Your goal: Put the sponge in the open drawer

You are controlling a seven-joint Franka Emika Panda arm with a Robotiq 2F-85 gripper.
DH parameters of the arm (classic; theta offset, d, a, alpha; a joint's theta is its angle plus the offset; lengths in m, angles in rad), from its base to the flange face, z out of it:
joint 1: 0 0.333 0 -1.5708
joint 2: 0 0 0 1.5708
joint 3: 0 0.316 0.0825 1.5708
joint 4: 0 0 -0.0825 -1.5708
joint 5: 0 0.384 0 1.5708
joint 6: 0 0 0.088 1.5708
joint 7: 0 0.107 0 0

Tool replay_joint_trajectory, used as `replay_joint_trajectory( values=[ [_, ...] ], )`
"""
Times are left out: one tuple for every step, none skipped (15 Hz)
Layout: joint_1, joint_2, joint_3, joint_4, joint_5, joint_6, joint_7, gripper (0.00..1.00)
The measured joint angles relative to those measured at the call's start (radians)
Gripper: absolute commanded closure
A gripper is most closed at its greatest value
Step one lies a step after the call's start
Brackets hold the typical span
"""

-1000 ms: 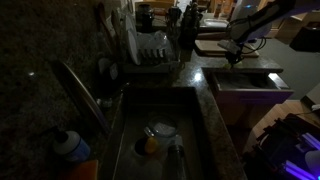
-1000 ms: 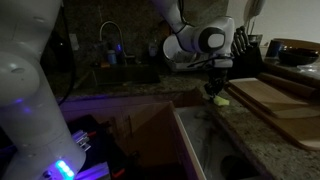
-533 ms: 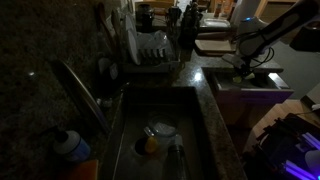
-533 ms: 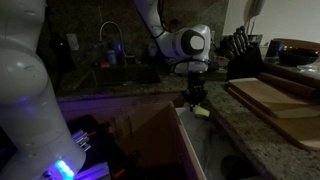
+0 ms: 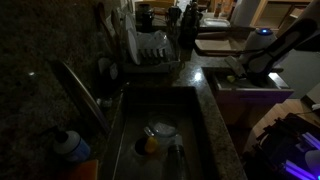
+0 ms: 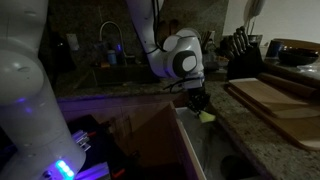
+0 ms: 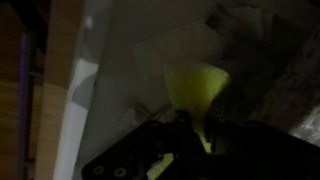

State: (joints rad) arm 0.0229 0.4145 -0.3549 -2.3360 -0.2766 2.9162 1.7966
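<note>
Granite counter (image 6: pixel 252 135) edges the open drawer (image 6: pixel 188 146), dimly lit.

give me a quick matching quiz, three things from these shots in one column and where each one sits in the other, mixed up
Things:
1. sponge
2. yellow-orange object
3. wooden boards

Places:
a. on the counter near the knife block
b. gripped in the end effector
c. in the sink beside the round dish

Pairs: 1-b, 2-c, 3-a
</note>
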Motion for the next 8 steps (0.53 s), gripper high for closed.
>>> replay_joint_trajectory(
  values=[
    [-0.040,0.021,0.025,-0.010,0.002,0.078,-0.011,0.51],
    [-0.095,0.044,0.064,-0.024,0.006,0.157,-0.029,0.45],
    [-0.162,0.069,0.117,-0.039,0.007,0.236,-0.057,0.37],
    [-0.235,0.096,0.178,-0.054,0.010,0.312,-0.092,0.31],
    [-0.307,0.128,0.246,-0.074,0.046,0.388,-0.152,0.22],
    [-0.380,0.162,0.319,-0.094,0.079,0.462,-0.225,0.16],
    [-0.451,0.192,0.381,-0.098,0.031,0.513,-0.242,0.10],
    [-0.522,0.199,0.428,-0.102,-0.059,0.535,-0.232,0.02]
  ],
)
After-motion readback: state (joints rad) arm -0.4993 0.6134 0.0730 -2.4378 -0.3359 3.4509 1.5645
